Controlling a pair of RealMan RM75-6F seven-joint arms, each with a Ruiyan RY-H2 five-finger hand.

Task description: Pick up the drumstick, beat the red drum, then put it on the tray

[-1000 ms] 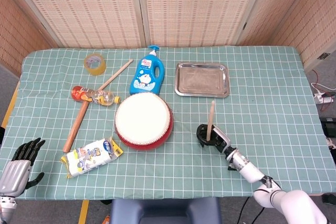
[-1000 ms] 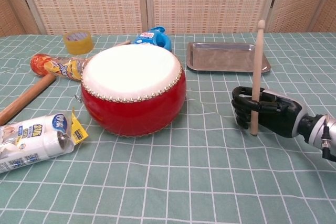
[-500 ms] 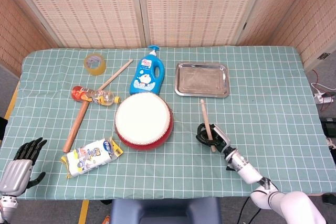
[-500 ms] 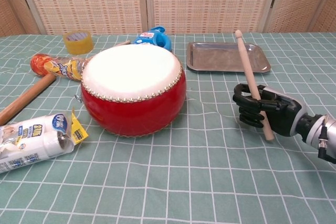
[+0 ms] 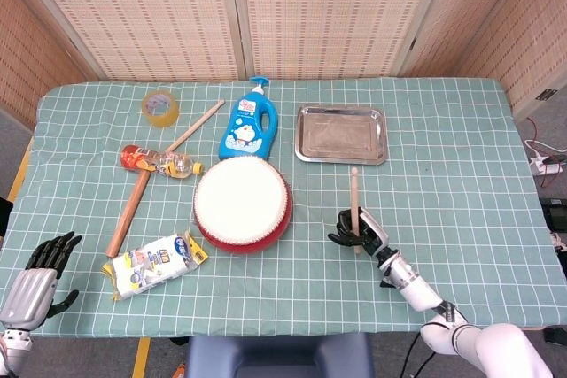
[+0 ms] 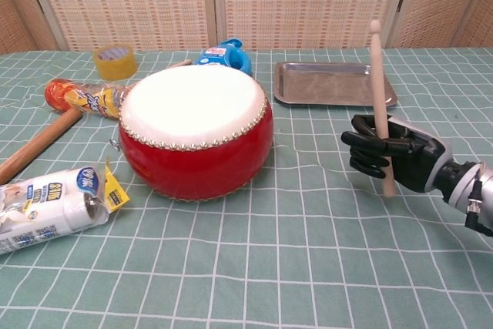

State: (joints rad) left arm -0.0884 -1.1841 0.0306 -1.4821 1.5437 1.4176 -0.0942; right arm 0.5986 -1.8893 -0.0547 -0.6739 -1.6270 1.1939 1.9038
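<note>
Drumstick (image 6: 378, 90) upright in right hand (image 6: 389, 161), beside red drum (image 6: 196, 130)

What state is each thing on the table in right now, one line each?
drumstick: near upright, held by right hand.
left hand: holds nothing, fingers apart.
red drum: upright, untouched.
tray: empty.
blue bottle: lying flat.
tape roll: lying flat.
</note>
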